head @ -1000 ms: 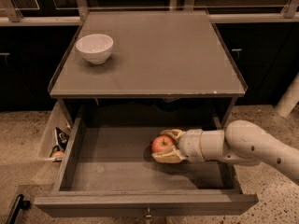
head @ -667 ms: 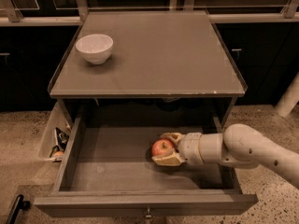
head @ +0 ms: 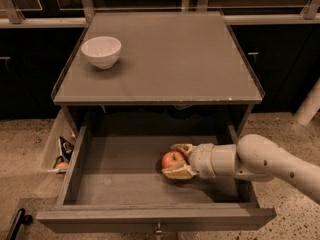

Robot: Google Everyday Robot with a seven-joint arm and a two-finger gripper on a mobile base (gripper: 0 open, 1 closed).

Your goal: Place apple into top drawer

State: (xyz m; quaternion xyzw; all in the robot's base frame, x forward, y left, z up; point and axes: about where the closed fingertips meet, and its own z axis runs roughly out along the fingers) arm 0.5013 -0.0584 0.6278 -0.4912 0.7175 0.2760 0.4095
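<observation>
Jaws are opening around the apple [head: 172, 159]. The gripper [head: 169, 160] reaches in from the right, inside the open top drawer [head: 120, 176] and right of its middle. Whether the apple rests on the drawer bottom, I cannot tell. Nearest, the drawer's front panel carries a small knob [head: 158, 229]. Speckled stone floor [head: 25, 144] lies left of the drawer. Above the drawer is a flat grey cabinet top [head: 175, 59], with a white bowl [head: 101, 51] towards its back left. Behind the drawer stand dark cupboards [head: 285, 54].
</observation>
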